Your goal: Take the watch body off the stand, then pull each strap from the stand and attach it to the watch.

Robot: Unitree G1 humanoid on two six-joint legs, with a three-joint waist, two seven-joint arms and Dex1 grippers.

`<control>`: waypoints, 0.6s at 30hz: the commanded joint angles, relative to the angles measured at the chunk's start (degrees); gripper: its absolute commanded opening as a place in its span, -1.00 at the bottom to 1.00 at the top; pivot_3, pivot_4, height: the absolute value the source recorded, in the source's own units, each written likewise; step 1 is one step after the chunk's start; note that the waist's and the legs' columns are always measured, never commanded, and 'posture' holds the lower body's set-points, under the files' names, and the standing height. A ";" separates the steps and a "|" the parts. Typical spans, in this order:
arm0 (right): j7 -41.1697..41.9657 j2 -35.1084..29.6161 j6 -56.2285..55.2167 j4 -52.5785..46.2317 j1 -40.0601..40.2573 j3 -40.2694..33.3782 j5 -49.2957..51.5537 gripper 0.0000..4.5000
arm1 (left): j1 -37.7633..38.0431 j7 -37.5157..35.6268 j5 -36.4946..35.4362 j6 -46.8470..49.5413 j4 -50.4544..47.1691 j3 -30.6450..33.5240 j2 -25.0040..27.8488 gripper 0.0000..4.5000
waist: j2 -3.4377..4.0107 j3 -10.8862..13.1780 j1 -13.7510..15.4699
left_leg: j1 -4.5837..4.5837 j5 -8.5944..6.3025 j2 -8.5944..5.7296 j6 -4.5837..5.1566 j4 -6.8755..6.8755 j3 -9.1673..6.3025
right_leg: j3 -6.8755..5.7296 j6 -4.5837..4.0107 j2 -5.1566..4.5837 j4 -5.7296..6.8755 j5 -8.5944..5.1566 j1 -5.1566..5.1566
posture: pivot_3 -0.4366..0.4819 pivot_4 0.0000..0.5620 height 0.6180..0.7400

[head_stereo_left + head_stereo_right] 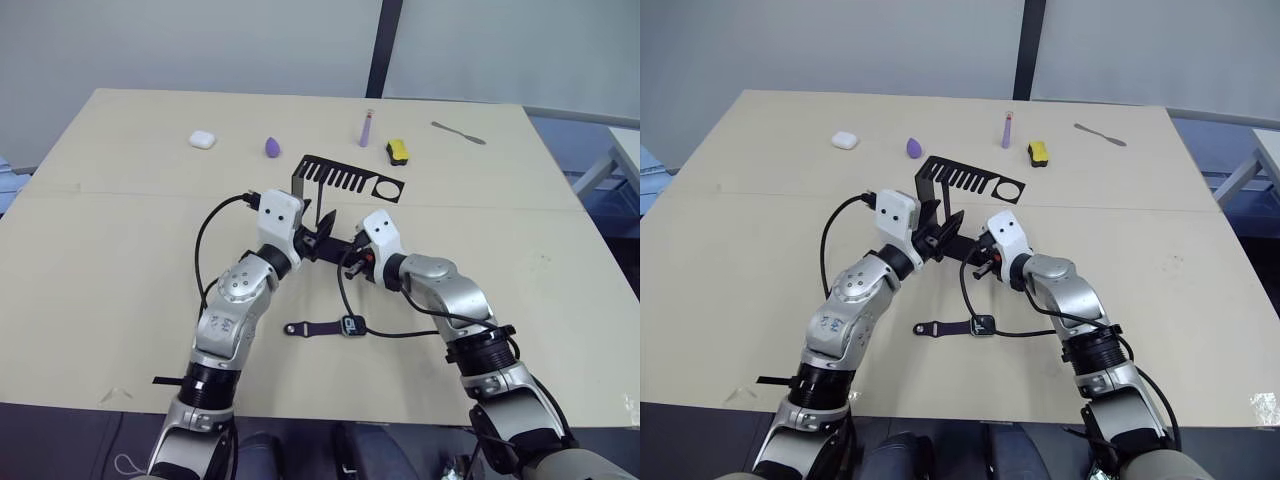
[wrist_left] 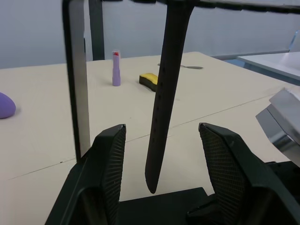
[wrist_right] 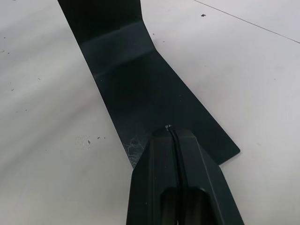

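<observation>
Your left gripper (image 2: 159,154) gapes wide around the hanging black perforated strap (image 2: 161,98) | right gripper (image 3: 174,136) pinched empty on the thin black sheet-metal stand (image 3: 140,84) base edge | bare tabletop around.

stand (image 3: 140,89): thin black metal, smooth, slight sheen
strap (image 2: 161,98): matt black, rubbery
table (image 1: 120,230): pale, matt, lightly speckled
pads (image 2: 114,164): black, finely textured

My table (image 1: 110,250) is pale tan. The stand (image 1: 345,178) sits on it just beyond my left gripper (image 1: 318,238) and right gripper (image 1: 350,255). On their near side lies the watch body (image 1: 351,325), one strap (image 1: 310,327) attached. Well beyond: white case (image 1: 203,140), purple egg (image 1: 273,147), lilac tube (image 1: 366,128), yellow block (image 1: 397,151), spatula (image 1: 458,133).
</observation>
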 commanded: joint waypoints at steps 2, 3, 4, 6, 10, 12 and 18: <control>-1.09 0.11 1.47 1.10 0.66 -0.12 -1.11 -1.00 | -1.57 -0.65 0.75 -4.02 -0.44 -0.01 -1.36 -0.43 | 0.00 0.00 -0.01 | 0.00 0.00 0.00 0.00 -0.01 0.01 | 0.00 0.00 0.00 0.01 0.00 0.00 | -0.05 -0.47 1.00; -1.11 0.12 1.50 1.11 0.61 -0.23 -1.05 -1.00 | -1.43 -0.86 0.75 -4.57 -1.05 -0.01 -1.48 -0.66 | 0.00 0.00 0.01 | 0.00 0.00 0.00 0.00 -0.01 0.00 | 0.00 0.00 0.00 0.01 0.00 0.00 | -0.05 -0.47 1.00; -1.16 0.16 1.45 1.17 0.55 -0.35 -1.03 -1.00 | -1.03 -1.01 0.79 -5.11 -2.13 0.08 -1.40 -0.90 | 0.00 0.00 0.02 | 0.00 0.00 0.00 -0.01 -0.01 0.01 | 0.00 0.00 0.00 0.01 0.00 0.00 | -0.05 -0.47 1.00; -1.25 0.23 1.44 1.09 0.59 -0.52 -0.97 -1.00 | -0.28 -1.20 0.85 -5.84 -3.71 0.25 -1.27 -0.95 | 0.00 0.00 0.00 | 0.00 0.00 0.00 -0.01 0.00 0.00 | 0.00 0.00 -0.01 0.01 0.00 0.00 | -0.05 -0.47 1.00; -1.35 0.36 1.53 0.93 0.54 -0.80 -0.83 -1.00 | 1.97 -1.52 0.83 -6.52 -6.24 0.77 -0.61 -0.95 | 0.00 0.00 -0.02 | 0.00 0.00 0.01 -0.01 -0.01 0.01 | 0.00 0.00 0.00 0.01 0.00 0.00 | -0.05 -0.47 1.00; -1.32 0.44 1.63 0.84 0.70 -0.84 -0.75 -1.00 | 2.88 -1.31 0.18 -6.44 -7.34 1.46 -0.87 -0.95 | 0.00 0.00 -0.01 | 0.00 0.00 0.01 -0.01 -0.02 0.01 | 0.00 0.00 -0.01 0.01 0.00 0.00 | -0.05 -0.47 1.00; -1.04 0.35 1.97 0.30 1.09 -0.71 -0.77 -1.00 | 5.21 -2.11 -0.35 -5.88 -10.56 2.21 -0.04 -0.95 | 0.00 0.00 -0.02 | -0.01 0.00 0.01 0.00 -0.02 0.01 | 0.00 0.00 0.00 -0.01 0.00 0.00 | -0.05 -0.47 1.00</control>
